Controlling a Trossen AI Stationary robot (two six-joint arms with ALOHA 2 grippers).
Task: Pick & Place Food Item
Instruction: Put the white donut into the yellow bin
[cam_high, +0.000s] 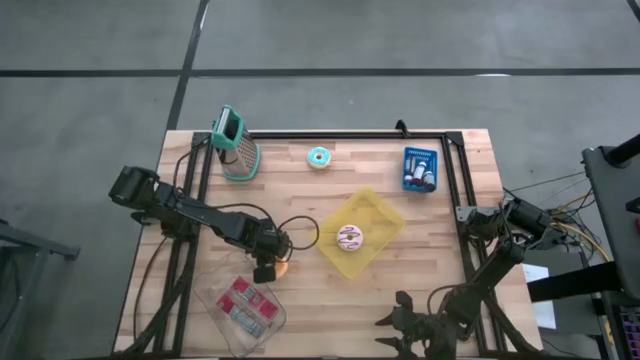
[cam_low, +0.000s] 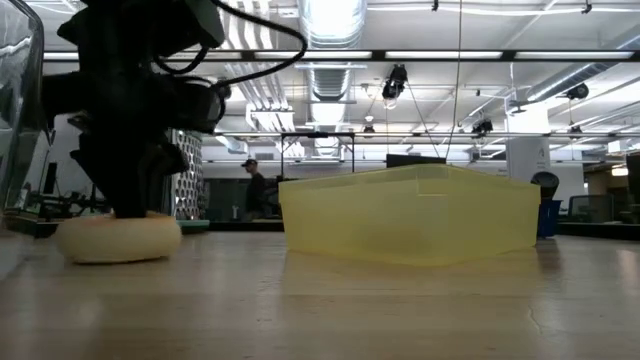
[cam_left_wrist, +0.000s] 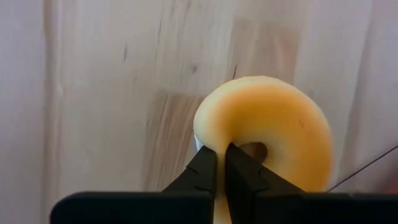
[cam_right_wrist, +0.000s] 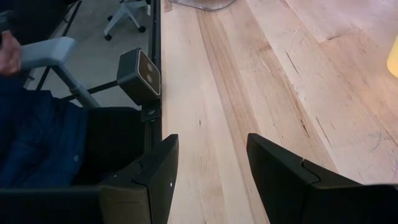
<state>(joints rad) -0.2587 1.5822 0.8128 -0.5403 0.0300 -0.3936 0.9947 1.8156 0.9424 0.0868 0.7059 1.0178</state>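
While pinching the near rim of a plain tan ring-shaped donut (cam_left_wrist: 273, 134), the left gripper (cam_left_wrist: 221, 171) is closing its two dark fingers almost together on it.

Lower left of centre in the high view, the left gripper (cam_high: 266, 268) is pressing down over the donut (cam_high: 281, 267), which is sitting on the light wooden table (cam_high: 420, 285) between a clear plastic container of pink-wrapped snacks (cam_high: 240, 305) and a yellow translucent square bin (cam_high: 384, 212). At the left of the low view, the donut (cam_low: 118, 238) is resting flat on the tabletop under the dark gripper (cam_low: 130, 170), well apart from the bin (cam_low: 410, 215). Inside the bin, a white-frosted donut (cam_high: 349, 237) is lying. At the bottom right of the high view, the right gripper (cam_high: 402, 322) is waiting near the table's edge, its fingers (cam_right_wrist: 155, 171) standing wide apart and holding nothing.
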